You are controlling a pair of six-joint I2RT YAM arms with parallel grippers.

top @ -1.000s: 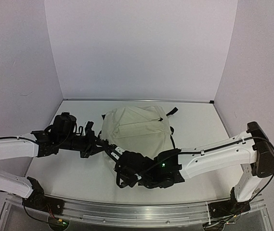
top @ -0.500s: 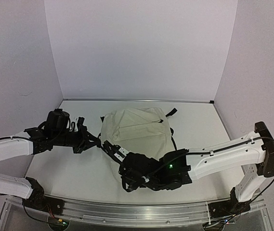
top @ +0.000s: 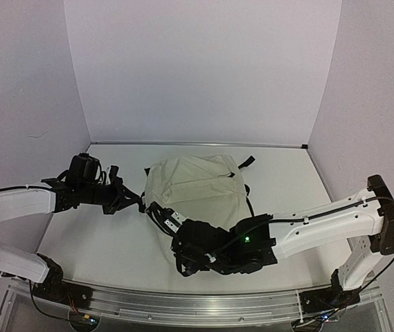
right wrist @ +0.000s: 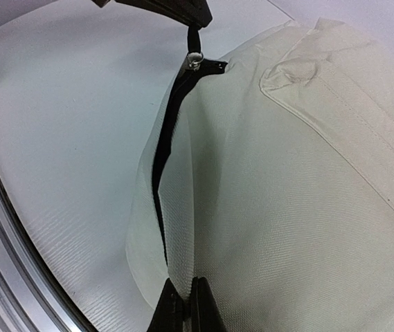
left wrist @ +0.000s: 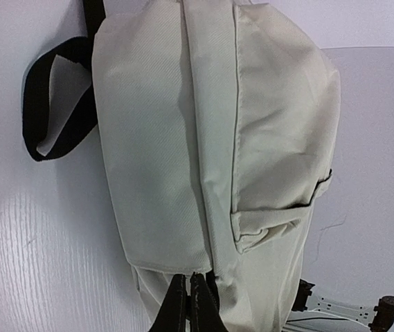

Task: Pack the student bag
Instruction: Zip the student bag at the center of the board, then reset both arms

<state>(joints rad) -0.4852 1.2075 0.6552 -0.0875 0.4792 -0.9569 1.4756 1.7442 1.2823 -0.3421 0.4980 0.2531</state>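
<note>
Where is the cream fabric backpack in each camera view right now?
Top external: cream fabric backpack around picture centre.
Left wrist: backpack fills the centre.
Right wrist: backpack fills the right half.
Shared landmark: shut left tool, at bottom edge in left wrist, top edge in right wrist.

Three views on one bag (top: 197, 183): one overhead, two at the wrists.

The table (top: 287, 180) is taken in from above and behind the arms (top: 321, 221), looking down and forward, at a distance. The bag's left side is viewed close up along the left gripper (left wrist: 189, 287); its near corner with the zip (right wrist: 163, 173) is viewed closer still along the right gripper (right wrist: 183, 290), facing leftward. The left gripper's tip is caught in all three views.
</note>
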